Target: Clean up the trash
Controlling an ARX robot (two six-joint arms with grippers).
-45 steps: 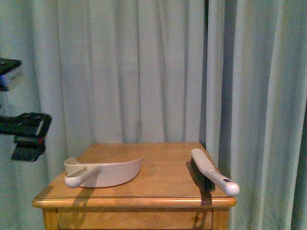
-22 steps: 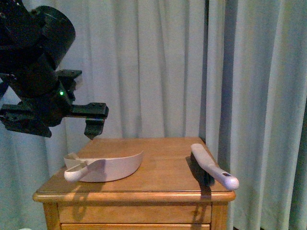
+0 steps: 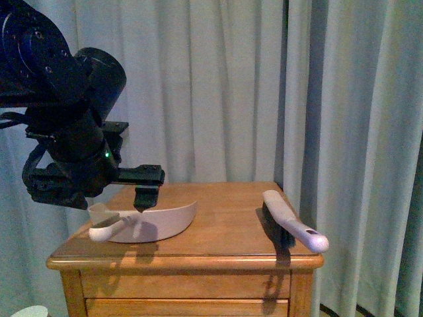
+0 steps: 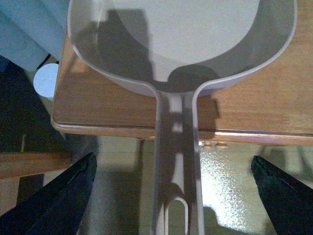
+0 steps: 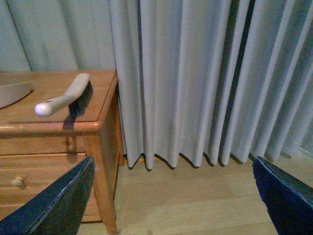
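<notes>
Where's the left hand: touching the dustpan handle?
Apart. Left wrist view: the dustpan handle runs between the open fingers of the left hand, clear gaps either side.

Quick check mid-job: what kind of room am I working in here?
Probably a home room, perhaps a bedroom: a wooden bedside cabinet with drawers, floor-length grey curtains, and a pale wood floor.

Dim, grainy pictures; dustpan (image 3: 165,223) and brush (image 3: 291,226) cast soft shadows on the table (image 3: 225,238); the floor (image 4: 230,181) glares.
</notes>
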